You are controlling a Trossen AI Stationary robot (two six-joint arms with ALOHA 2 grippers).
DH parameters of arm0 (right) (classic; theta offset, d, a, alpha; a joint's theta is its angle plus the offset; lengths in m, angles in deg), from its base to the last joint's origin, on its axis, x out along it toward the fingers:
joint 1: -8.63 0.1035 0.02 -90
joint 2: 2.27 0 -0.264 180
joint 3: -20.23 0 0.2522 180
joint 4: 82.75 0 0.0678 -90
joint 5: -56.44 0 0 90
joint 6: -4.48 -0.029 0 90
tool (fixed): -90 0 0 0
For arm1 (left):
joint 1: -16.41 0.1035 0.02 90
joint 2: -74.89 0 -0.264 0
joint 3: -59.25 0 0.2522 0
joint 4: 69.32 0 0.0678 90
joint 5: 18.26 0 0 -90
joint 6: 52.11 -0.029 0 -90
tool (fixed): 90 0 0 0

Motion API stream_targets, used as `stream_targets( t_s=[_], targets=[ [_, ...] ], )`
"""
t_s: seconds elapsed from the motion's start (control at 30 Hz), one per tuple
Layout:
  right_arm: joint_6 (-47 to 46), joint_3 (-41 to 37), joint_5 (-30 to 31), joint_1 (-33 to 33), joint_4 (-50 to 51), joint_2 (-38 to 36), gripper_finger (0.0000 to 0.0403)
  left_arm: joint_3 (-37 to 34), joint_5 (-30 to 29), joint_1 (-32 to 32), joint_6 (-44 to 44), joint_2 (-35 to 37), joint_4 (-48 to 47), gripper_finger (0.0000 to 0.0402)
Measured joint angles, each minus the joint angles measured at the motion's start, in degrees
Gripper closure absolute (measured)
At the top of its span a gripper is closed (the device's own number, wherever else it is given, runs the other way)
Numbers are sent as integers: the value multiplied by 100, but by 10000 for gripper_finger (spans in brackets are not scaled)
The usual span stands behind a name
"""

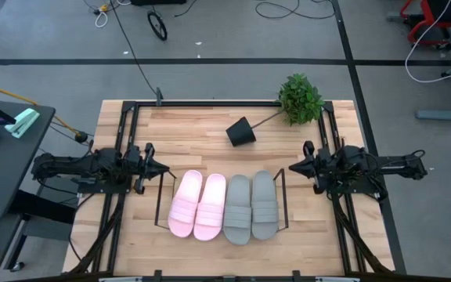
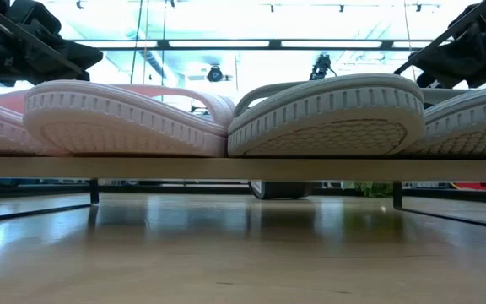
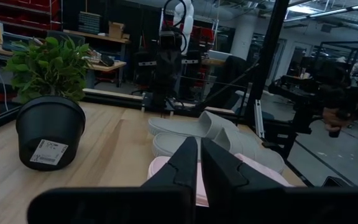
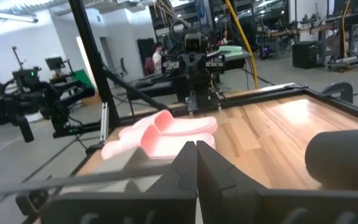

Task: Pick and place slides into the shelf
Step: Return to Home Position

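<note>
Four slides (image 1: 237, 210) in the shelf (image 1: 283, 200) at lower centre look light and squashy, best pinched by the strap (image 1: 264, 205); left gripper (image 1: 161, 168) and right gripper (image 1: 294, 168) flank them, fingers pressed together.

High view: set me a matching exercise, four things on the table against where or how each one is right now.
1. pink slides
2. grey slides
3. black plant pot
4. left gripper

A. lying on its side, beyond the shelf
B. on the shelf's right half
C. shut, just off the shelf's left end
D. on the shelf's left half

Pairs: 1-D, 2-B, 3-A, 4-C
</note>
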Motion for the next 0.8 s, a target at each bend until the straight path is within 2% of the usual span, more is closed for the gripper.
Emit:
stream_targets(
  t_s=[0.53, 0.8],
  targets=[
    [94, 0, -323, 2, 115, 2, 403, 0, 0, 2, 4, 0, 4, 362],
    [89, -186, -366, 2, -230, 123, 403, 0, 0, 0, 2, 2, 1, 374]
  ],
)
